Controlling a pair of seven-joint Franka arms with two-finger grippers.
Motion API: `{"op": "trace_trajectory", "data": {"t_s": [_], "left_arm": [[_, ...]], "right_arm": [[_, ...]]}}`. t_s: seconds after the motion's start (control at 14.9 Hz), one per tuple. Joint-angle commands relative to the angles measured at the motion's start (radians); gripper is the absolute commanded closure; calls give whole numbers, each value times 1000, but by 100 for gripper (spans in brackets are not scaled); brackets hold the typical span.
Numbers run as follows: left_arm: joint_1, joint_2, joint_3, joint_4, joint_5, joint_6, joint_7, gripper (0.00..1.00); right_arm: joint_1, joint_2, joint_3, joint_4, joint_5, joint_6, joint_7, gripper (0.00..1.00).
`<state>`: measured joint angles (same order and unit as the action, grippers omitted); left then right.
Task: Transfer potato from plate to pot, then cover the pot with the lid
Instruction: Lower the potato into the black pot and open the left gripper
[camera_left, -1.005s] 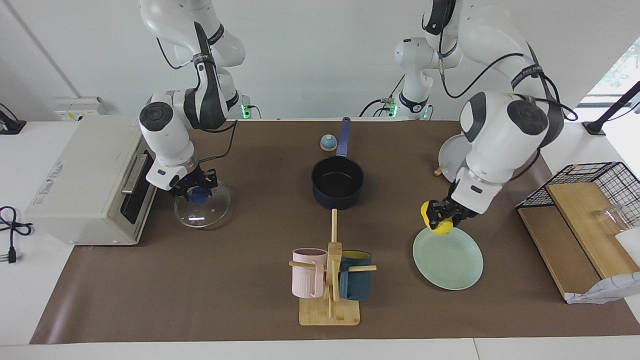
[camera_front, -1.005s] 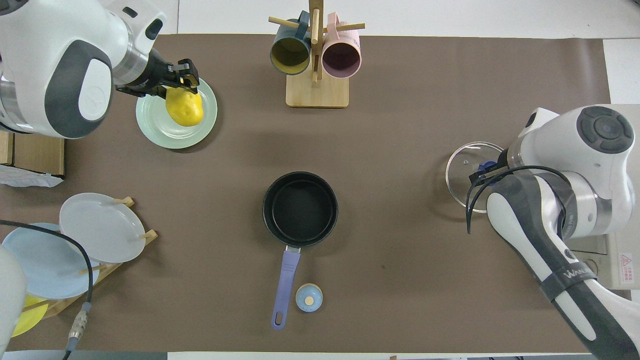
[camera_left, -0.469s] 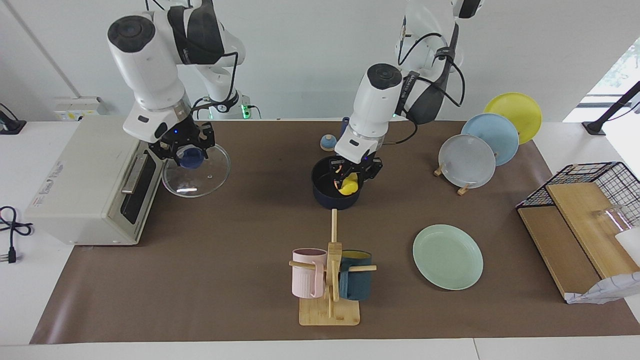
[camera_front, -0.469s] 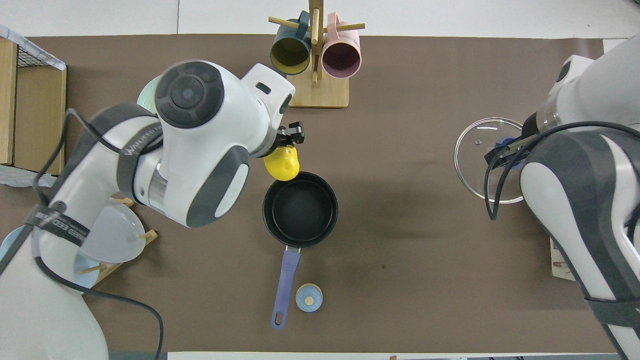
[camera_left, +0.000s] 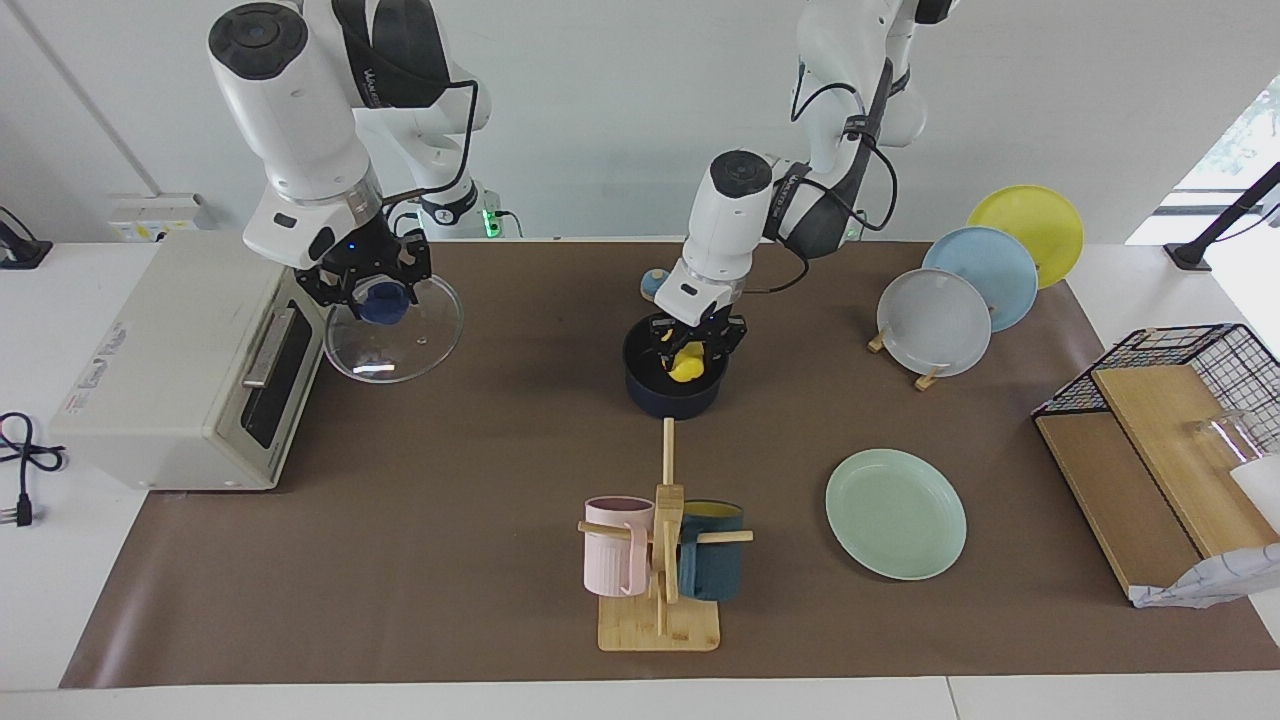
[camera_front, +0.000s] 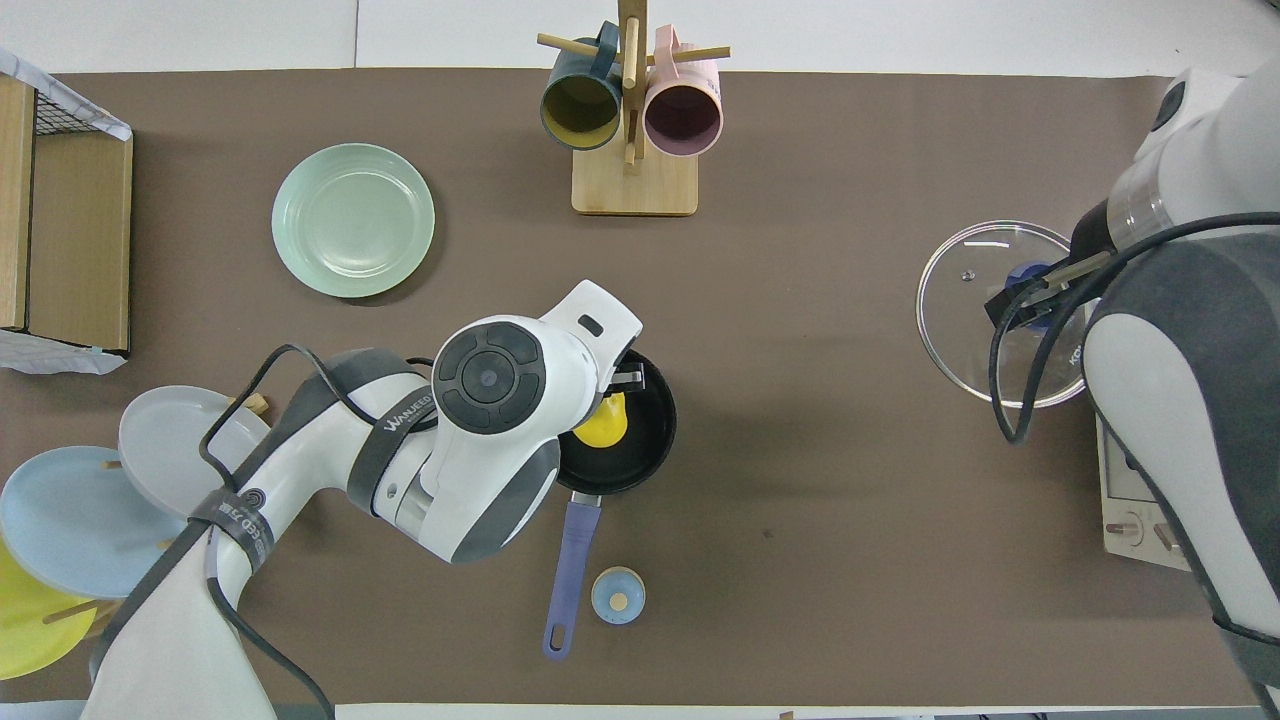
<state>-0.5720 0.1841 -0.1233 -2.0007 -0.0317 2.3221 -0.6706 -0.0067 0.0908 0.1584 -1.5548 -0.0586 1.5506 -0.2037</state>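
Now, facing view: left gripper (camera_left: 690, 350) over pot (camera_left: 675, 385), clamped on potato (camera_left: 686, 367) at rim level inside pot mouth. Right gripper (camera_left: 372, 290) gripping knob of lid (camera_left: 395, 332), lid raised and tilted beside toaster oven (camera_left: 180, 355). Plate (camera_left: 895, 513) bare, toward left arm's end.

Overhead view: potato (camera_front: 601, 421) within pot (camera_front: 640, 440) outline, partly under left arm. Lid (camera_front: 985, 300) held clear of mat.

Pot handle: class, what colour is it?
The pot handle is periwinkle blue, seen best in the overhead view.

White arms (camera_left: 300, 100) w/ grey joints (black cables).
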Motion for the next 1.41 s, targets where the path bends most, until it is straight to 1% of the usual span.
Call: {"op": "trace_trajectory", "data": {"t_s": [0.0, 0.13, 0.27, 0.33, 0.47, 0.67, 0.94, 1.0, 1.07, 1.14, 1.21, 1.34], "left_arm": [[-26, -43, 21, -89, 16, 72, -23, 100], [-35, -40, 21, -113, 29, 79, -27, 100], [-48, -41, 22, -160, 50, 140, -61, 100], [-55, -38, 22, -168, 53, 154, -75, 100], [-69, -31, 22, -170, 65, 158, -102, 100], [-83, -8, 22, -170, 133, 180, -174, 100], [-83, 3, 22, -168, 147, 180, -172, 100], [-83, 3, 22, -164, 150, 177, -170, 61], [-80, 3, 22, -158, 151, 169, -167, 1], [-74, -4, 22, -149, 151, 157, -164, 0], [-71, -14, 22, -130, 151, 116, -150, 0], [-63, -21, 25, -28, 150, -42, -129, 0]], "right_arm": [[-10, -3, 7, 12, 11, -12, 17, 100], [-10, -3, 7, 12, 11, -14, 18, 100], [-10, -3, 9, 12, 13, -14, 17, 100], [-10, -3, 7, 12, 11, -14, 17, 100], [-10, -3, 9, 12, 11, -14, 17, 100], [-10, -2, 9, 12, 11, -12, 17, 100], [-10, -2, 9, 12, 11, -12, 17, 100], [-10, -2, 7, 12, 13, -12, 17, 100], [-10, -3, 9, 12, 11, -11, 17, 100], [-10, -2, 9, 12, 11, -11, 17, 100], [-10, -2, 9, 12, 11, -11, 17, 100], [-10, -3, 9, 12, 13, -11, 17, 100]]}}
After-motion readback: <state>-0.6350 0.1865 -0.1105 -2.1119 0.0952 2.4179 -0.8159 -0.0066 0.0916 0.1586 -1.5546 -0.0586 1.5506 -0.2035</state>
